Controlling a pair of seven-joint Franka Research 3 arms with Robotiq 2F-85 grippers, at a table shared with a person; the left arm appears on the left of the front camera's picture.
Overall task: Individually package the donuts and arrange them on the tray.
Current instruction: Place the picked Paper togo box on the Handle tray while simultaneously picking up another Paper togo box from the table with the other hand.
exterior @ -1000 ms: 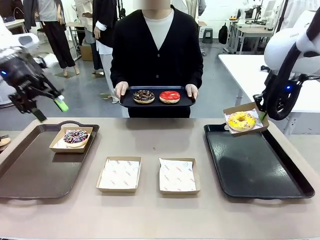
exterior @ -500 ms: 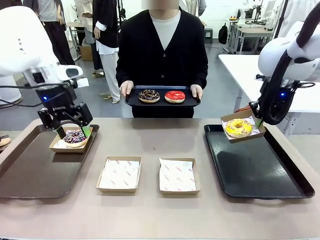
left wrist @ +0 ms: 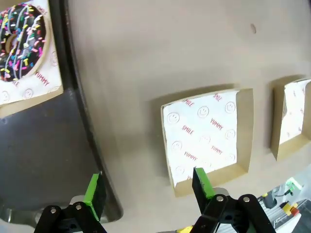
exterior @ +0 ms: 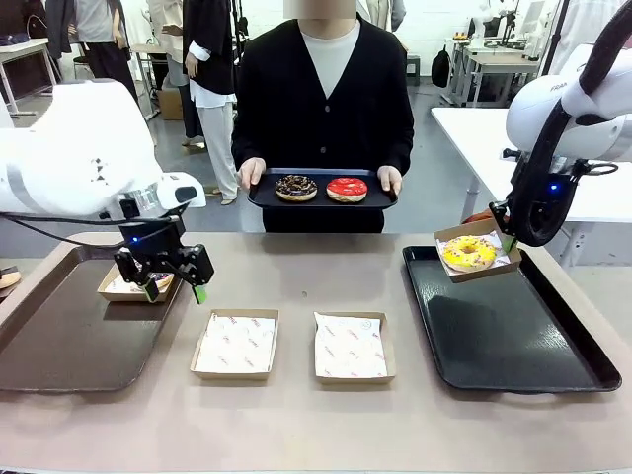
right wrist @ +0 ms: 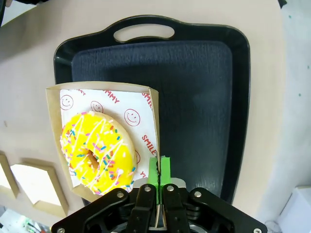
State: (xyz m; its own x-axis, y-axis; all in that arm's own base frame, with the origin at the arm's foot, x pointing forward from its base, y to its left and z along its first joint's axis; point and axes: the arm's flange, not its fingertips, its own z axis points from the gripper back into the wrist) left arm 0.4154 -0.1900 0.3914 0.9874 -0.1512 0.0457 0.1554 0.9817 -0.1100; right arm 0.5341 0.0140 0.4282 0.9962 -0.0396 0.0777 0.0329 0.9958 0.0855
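One step in hand, seemingly: landing the boxed yellow donut [right wrist: 97, 150] on the black tray [exterior: 513, 336]. Grips one side wall of its paper box [right wrist: 109, 99] with the right tool [right wrist: 159, 167], clenched thin on the card, above the tray's far left corner. Best to level the box, lower until flat on the tray floor, then let go; tuck into a corner to leave room for three more. Hangs the left tool [left wrist: 147, 187] released, holding nothing, over the bench [exterior: 296, 276] between the brown tray [exterior: 59, 346] and an empty box [exterior: 235, 343]. Counted: four donuts, namely yellow aloft, sprinkled chocolate [left wrist: 19, 39] boxed on the brown tray, drizzled chocolate [exterior: 295, 187] and red [exterior: 347, 189] unboxed on the person's small tray [exterior: 321, 203]; four boxes, two empty; three trays; two tools.
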